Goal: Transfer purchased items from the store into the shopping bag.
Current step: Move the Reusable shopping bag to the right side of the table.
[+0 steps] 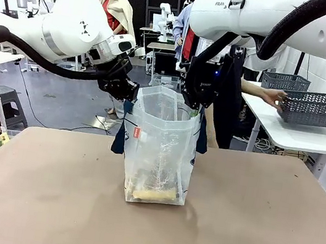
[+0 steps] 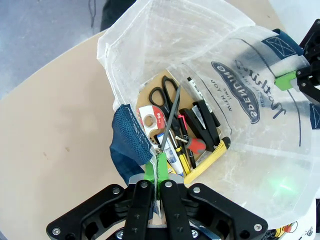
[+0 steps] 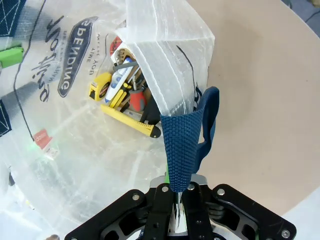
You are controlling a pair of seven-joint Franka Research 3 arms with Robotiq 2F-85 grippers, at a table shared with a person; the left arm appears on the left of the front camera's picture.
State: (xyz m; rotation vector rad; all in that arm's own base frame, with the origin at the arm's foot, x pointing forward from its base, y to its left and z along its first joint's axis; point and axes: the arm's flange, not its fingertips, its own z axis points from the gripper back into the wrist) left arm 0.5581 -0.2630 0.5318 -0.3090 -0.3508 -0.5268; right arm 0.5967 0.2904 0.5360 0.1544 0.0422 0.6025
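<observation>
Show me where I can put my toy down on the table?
The table is bare left of the shopping bag, right of it, and in front. It's crowded over the bag, where the left gripper and right gripper pinch its top.

Shopping bag: translucent whitish plastic, fine woven texture, creased, faint sheen.
Strap handles: navy cloth webbing, coarse weave, matt.
Table: tan top, smooth, matt.
Scissors: black plastic grips, grey metal blades.
Left gripper: black housing, satin finish, bright metal screw heads; pads green, matt.
Basket: dark grey lattice plastic, matt.
Left arm: white shell, glossy.
</observation>
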